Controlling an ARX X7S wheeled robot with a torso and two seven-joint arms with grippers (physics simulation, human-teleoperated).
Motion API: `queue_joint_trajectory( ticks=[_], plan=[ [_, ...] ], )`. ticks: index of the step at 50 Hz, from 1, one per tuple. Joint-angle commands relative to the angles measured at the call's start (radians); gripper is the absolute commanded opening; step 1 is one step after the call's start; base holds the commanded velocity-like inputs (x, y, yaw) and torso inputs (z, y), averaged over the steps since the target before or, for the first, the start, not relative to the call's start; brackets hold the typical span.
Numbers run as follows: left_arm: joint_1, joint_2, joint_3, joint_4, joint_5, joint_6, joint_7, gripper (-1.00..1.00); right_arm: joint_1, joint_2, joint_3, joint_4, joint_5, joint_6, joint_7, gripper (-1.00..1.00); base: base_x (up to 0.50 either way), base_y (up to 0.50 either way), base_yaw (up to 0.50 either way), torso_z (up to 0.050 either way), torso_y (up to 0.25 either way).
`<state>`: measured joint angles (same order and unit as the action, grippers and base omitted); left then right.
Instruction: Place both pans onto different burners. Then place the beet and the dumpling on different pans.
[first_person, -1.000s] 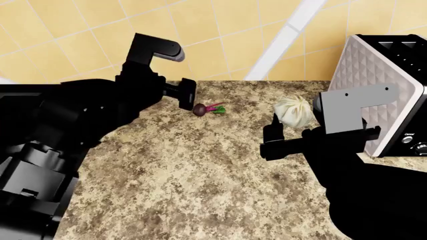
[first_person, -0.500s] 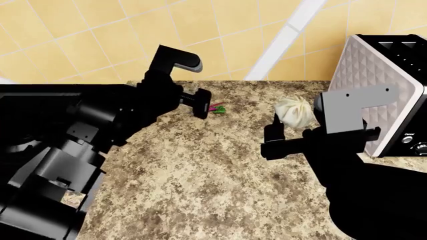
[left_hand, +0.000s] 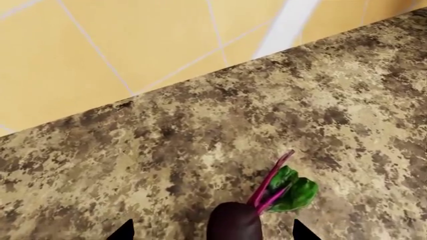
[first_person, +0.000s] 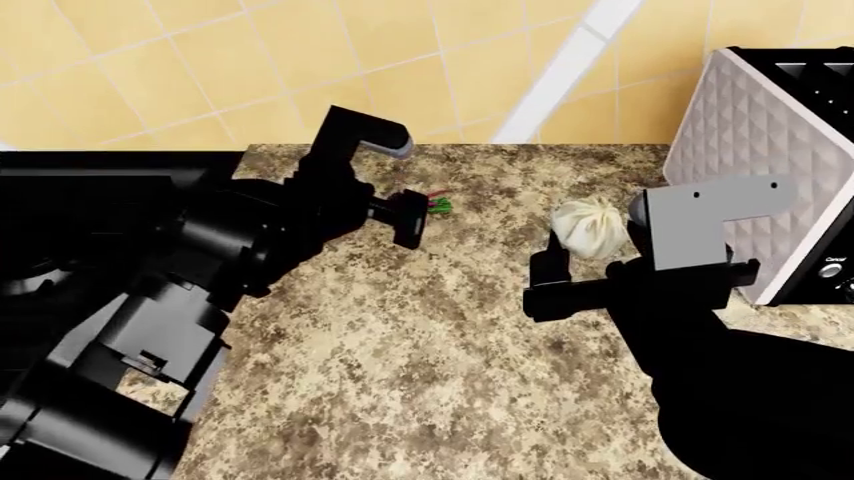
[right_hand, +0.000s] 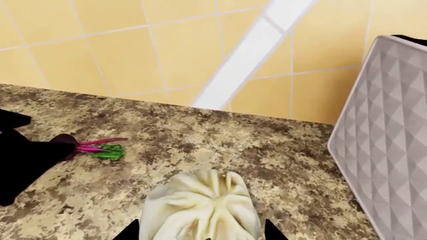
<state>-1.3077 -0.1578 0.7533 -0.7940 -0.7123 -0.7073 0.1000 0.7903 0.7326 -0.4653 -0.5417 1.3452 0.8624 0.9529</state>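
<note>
The beet (left_hand: 233, 223), dark purple with a pink stem and a green leaf, lies on the speckled counter between the open fingertips of my left gripper (left_hand: 211, 236), with a gap on each side. In the head view the left gripper (first_person: 411, 216) hides the bulb and only the leaf (first_person: 439, 207) shows. The off-white pleated dumpling (right_hand: 200, 207) is held between the tips of my right gripper (right_hand: 199, 236). It also shows in the head view (first_person: 591, 224), just beyond the right gripper (first_person: 553, 258). The pans and burners are out of view.
A white quilted toaster (first_person: 781, 170) stands at the counter's right, close to the right arm. A yellow tiled wall (first_person: 200, 70) backs the counter (first_person: 400, 360). My left arm covers the counter's left side.
My left gripper has moved right and down until its fingertips straddle the beet, hiding the bulb in the head view. The right arm and the dumpling have not moved.
</note>
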Motion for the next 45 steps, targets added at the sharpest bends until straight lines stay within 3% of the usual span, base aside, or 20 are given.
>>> queue_joint_trajectory(
  ticks=[1, 19, 29, 33, 34, 45],
  plan=[
    [0.001, 0.008, 0.004, -0.001, -0.003, 0.002, 0.007, 1.0, -0.002, 0.001, 0.003, 0.002, -0.02, 0.002, -0.018, -1.0, 0.0, 0.0, 0.0, 0.0, 0.0],
    [-0.07, 0.107, 0.02, -0.274, 0.045, 0.152, 0.093, 1.0, -0.014, 0.008, 0.006, 0.006, -0.027, -0.013, -0.029, -1.0, 0.0, 0.0, 0.0, 0.0, 0.0],
    [-0.058, 0.112, 0.033, -0.271, 0.043, 0.152, 0.098, 1.0, -0.02, 0.008, 0.005, 0.01, -0.033, -0.02, -0.036, -1.0, 0.0, 0.0, 0.0, 0.002, -0.25],
    [-0.042, 0.098, 0.033, -0.22, 0.029, 0.12, 0.086, 1.0, -0.024, 0.008, 0.005, 0.011, -0.035, -0.024, -0.037, -1.0, 0.0, 0.0, 0.0, 0.0, 0.0],
    [-0.037, 0.094, 0.032, -0.207, 0.025, 0.116, 0.081, -1.0, -0.024, 0.008, 0.004, 0.012, -0.036, -0.024, -0.038, -1.0, 0.0, 0.0, 0.0, 0.0, 0.0],
    [0.001, 0.046, 0.019, -0.076, -0.003, 0.079, 0.033, -1.0, -0.024, 0.007, 0.001, 0.012, -0.036, -0.026, -0.039, -1.0, 0.0, 0.0, 0.0, 0.0, -0.001]
  ],
)
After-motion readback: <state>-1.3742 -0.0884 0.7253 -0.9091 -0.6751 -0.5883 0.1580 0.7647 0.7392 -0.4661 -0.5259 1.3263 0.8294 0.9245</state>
